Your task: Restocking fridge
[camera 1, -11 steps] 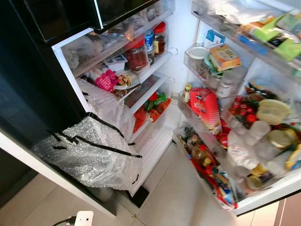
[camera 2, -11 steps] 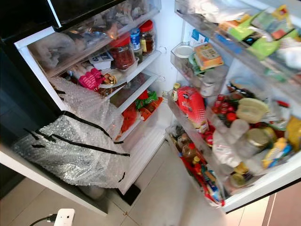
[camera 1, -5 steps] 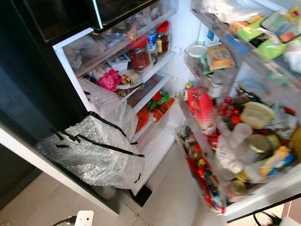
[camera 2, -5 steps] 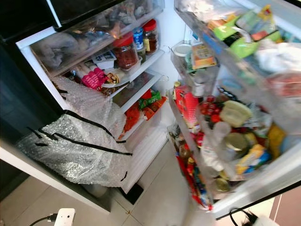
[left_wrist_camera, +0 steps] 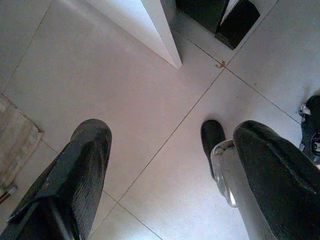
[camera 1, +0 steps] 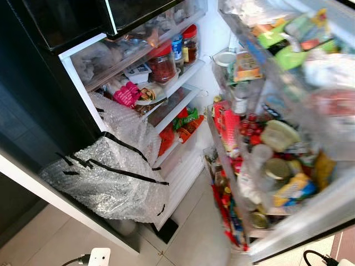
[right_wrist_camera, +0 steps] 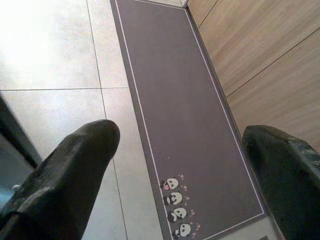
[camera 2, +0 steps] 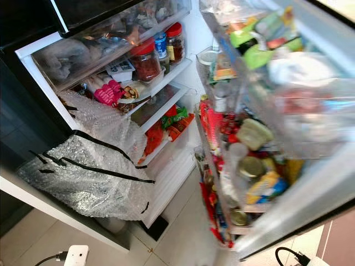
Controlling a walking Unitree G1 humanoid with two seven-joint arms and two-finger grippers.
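The fridge [camera 1: 83, 55] stands open before me. Its shelves hold a red-lidded jar [camera 1: 162, 64], a blue-capped bottle [camera 1: 177, 47] and a pink pack [camera 1: 126, 93]. Orange and green packets [camera 1: 186, 123] lie lower down. Bubble wrap [camera 1: 111, 174] taped with black strips hangs over the lower front. The crowded fridge door [camera 1: 288, 138] on the right is blurred, with jars, bottles and a red carton [camera 1: 227, 122] in its racks. My left gripper [left_wrist_camera: 170, 150] hangs open over the tiled floor. My right gripper [right_wrist_camera: 180, 140] hangs open over a grey mat [right_wrist_camera: 185, 100].
A white block [camera 1: 99, 256] with a cable sits on my left arm. Another black cable [camera 1: 317, 258] is on my right arm. The mat, with small panda prints, runs beside a wooden cabinet front [right_wrist_camera: 265, 60].
The fridge door has swung leftward toward the shelves and is now blurred. The shelves and bubble wrap have stayed where they were.
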